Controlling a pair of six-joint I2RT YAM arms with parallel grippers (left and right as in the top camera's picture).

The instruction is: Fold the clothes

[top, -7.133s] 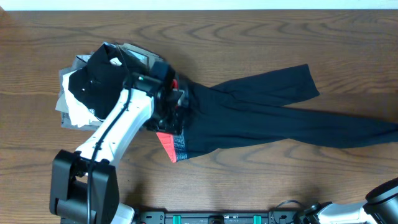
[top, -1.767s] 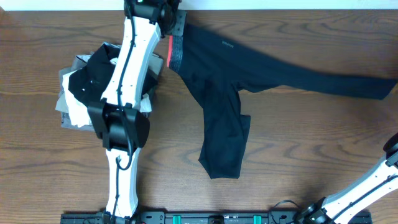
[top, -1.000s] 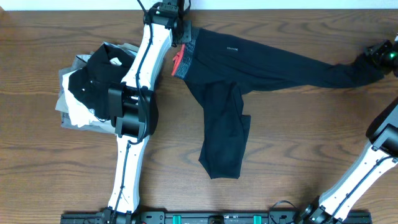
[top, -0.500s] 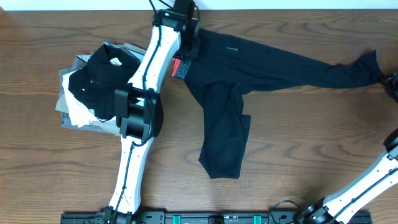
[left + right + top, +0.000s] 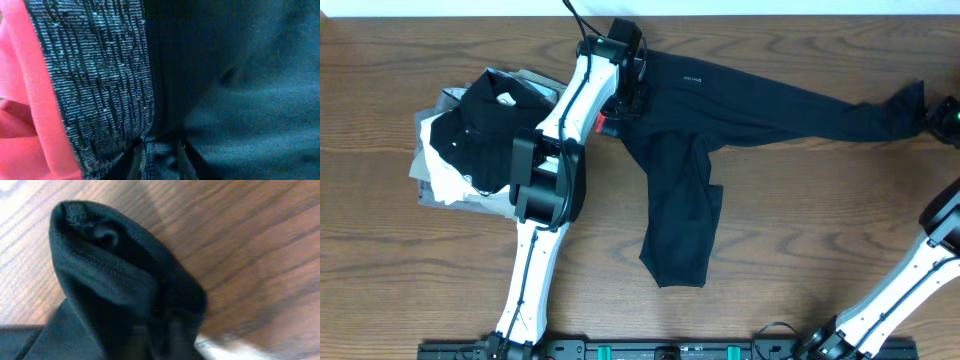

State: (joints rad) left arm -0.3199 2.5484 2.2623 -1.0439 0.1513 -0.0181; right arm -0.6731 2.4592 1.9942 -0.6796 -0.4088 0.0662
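Note:
The black leggings [image 5: 740,100] lie across the far part of the table, one leg stretched to the right edge, the other [image 5: 680,220] bent toward the front. My left gripper [image 5: 625,85] is at the waistband end and is part open at the fabric; the left wrist view shows its fingers [image 5: 160,162] at dark fabric beside the grey heathered and coral-red waistband [image 5: 95,85]. My right gripper [image 5: 935,115] is at the far right, closing on the leg's cuff [image 5: 115,275]; its fingers [image 5: 157,335] are blurred.
A pile of other garments, a black shirt [image 5: 470,125] on white and grey ones, lies at the left. The wooden table [image 5: 820,240] runs to a white edge at the back.
My left gripper has lowered toward the back with the waistband, which now shows little red. My right gripper has lowered toward the back with the cuff; the leg stays stretched.

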